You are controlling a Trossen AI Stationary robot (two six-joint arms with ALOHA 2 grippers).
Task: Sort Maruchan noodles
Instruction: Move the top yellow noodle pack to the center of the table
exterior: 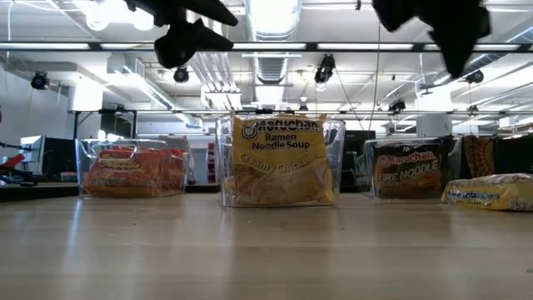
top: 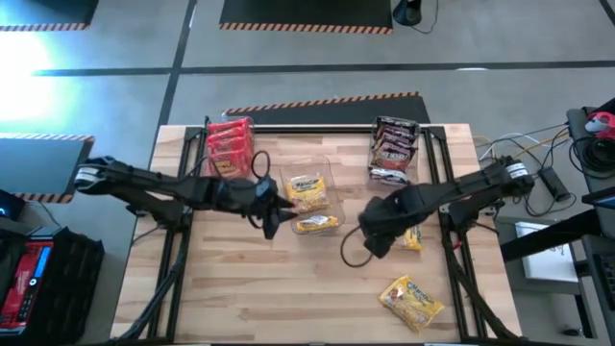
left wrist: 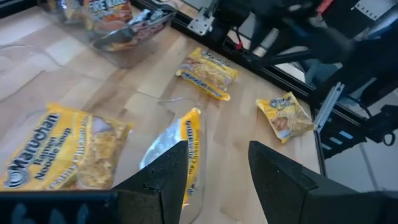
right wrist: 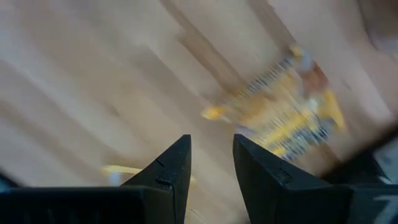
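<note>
bright overhead lights | right wrist view motion-blurred | shadows soft

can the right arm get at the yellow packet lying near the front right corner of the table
Probably yes. That yellow packet lies flat on bare wood with nothing on or against it, and the right tool hangs above the table just behind it, empty with its fingers apart. A second yellow packet sits closer to the arm, off the path.

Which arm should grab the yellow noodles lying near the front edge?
Probably the right. The right gripper hangs open and empty, nearer that yellow packet. The left gripper, also open, is across the table over the middle bin.
</note>
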